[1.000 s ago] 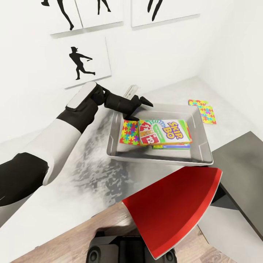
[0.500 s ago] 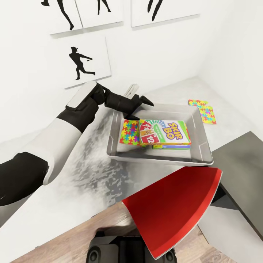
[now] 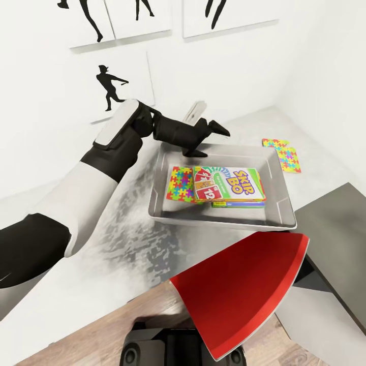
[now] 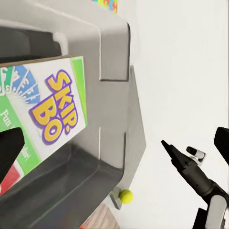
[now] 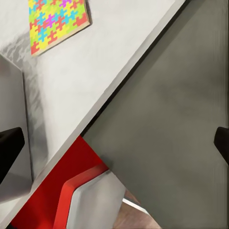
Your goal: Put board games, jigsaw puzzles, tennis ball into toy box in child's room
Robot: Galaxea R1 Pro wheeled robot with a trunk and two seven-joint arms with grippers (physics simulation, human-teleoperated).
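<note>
Left pincer (image 3: pixel 203 138) apart, empty, above toy box (image 3: pixel 282 203) rim on desk (image 3: pixel 101 264). In box: Skip-Bo (image 3: pixel 231 183) atop stack, 1 puzzle (image 3: pixel 181 183) beside. Other puzzle (image 3: pixel 288 158) on desk. Right pincer apart, empty.

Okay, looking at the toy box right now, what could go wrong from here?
The open left hand hangs low over the light grey toy box; swinging sideways could clip its rim.
The small yellow tennis ball well away from the box may roll if nudged.
The colourful jigsaw puzzle left outside lies beyond the box, a long reach.
</note>
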